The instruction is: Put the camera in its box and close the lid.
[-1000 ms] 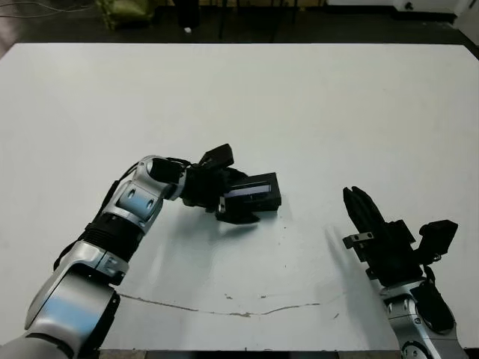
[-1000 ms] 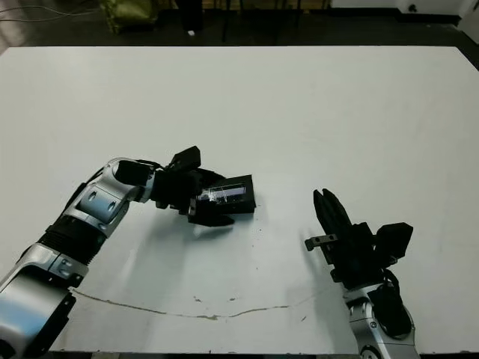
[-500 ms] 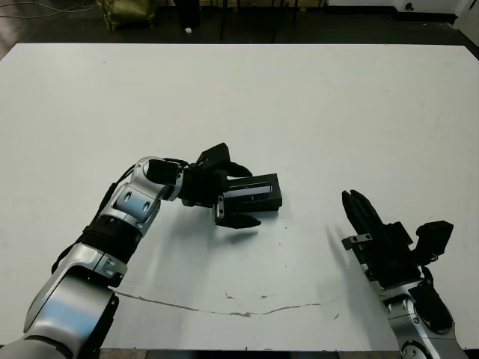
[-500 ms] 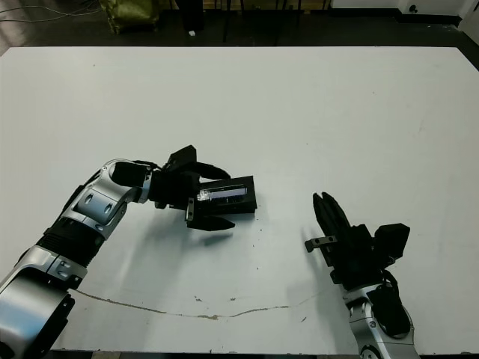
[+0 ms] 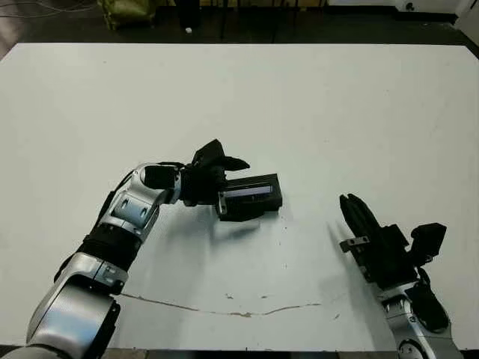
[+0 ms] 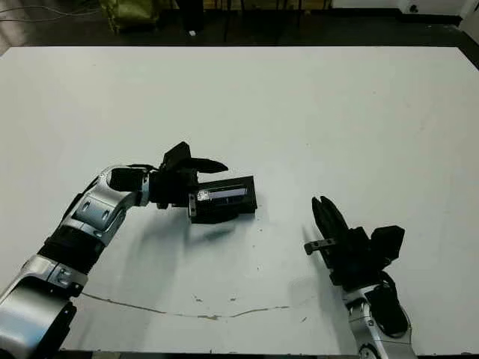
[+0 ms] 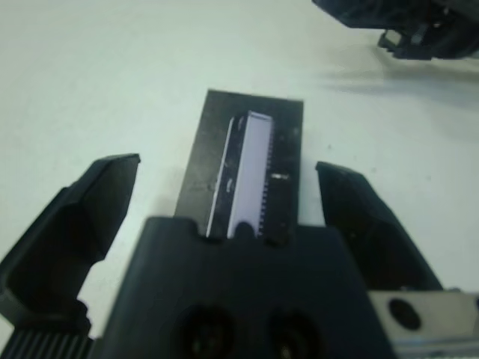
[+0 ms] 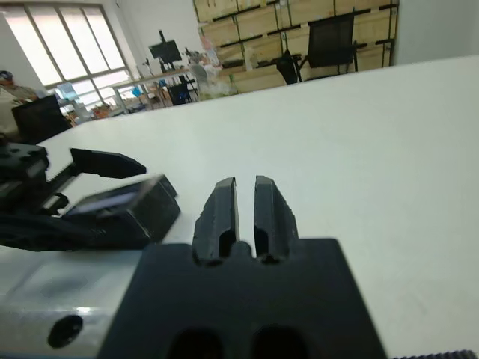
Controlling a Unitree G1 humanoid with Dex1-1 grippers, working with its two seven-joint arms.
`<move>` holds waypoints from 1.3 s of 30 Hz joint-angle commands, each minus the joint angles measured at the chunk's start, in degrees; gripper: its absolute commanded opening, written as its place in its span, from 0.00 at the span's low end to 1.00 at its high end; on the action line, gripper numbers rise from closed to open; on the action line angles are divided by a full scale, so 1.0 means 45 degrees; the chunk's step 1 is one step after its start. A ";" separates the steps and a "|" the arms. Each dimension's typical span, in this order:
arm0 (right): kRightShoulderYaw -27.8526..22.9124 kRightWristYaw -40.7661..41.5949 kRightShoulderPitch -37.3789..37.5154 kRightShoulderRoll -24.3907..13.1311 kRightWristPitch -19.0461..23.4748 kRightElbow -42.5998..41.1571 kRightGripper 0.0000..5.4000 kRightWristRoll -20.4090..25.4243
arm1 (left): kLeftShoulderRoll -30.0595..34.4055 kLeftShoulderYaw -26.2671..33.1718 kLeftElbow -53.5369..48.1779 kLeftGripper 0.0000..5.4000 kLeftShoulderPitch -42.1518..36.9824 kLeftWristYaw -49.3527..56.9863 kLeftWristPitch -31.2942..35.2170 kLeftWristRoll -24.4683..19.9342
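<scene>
Left pincer now spread — lid released (flat)

Bright, even light from overhead washes the white surface, and shadows fall soft and short, close beneath the arms. The head views are sharp, with slight bowing at the edges. The left wrist view is blurred throughout, its near black body most. In the right wrist view, daylight glares through windows and the far room is soft.
</scene>
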 commanded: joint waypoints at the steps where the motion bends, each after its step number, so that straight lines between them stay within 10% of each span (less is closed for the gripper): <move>1: -0.0098 0.0008 0.0064 -0.0039 0.0164 0.0478 0.00 -0.0007 | -0.0031 0.0220 -0.0133 1.00 0.0287 0.0185 0.0081 -0.0184; 22: 0.0044 -0.0458 0.0244 -0.0078 0.0835 -0.0432 0.00 -0.0311 | -0.0185 0.0773 0.0361 1.00 -0.0019 -0.1865 0.0324 -0.1705; 30: 0.0035 -0.0598 0.0209 -0.0013 0.1001 -0.0490 0.00 -0.0293 | -0.1073 0.2412 -0.1817 1.00 0.1181 0.1838 0.1505 -0.2717; 39: 0.0063 -0.0328 0.0185 0.0084 0.0591 -0.0337 0.00 -0.0159 | -0.1282 0.2389 -0.3553 0.66 0.0917 0.4595 0.1080 -0.1967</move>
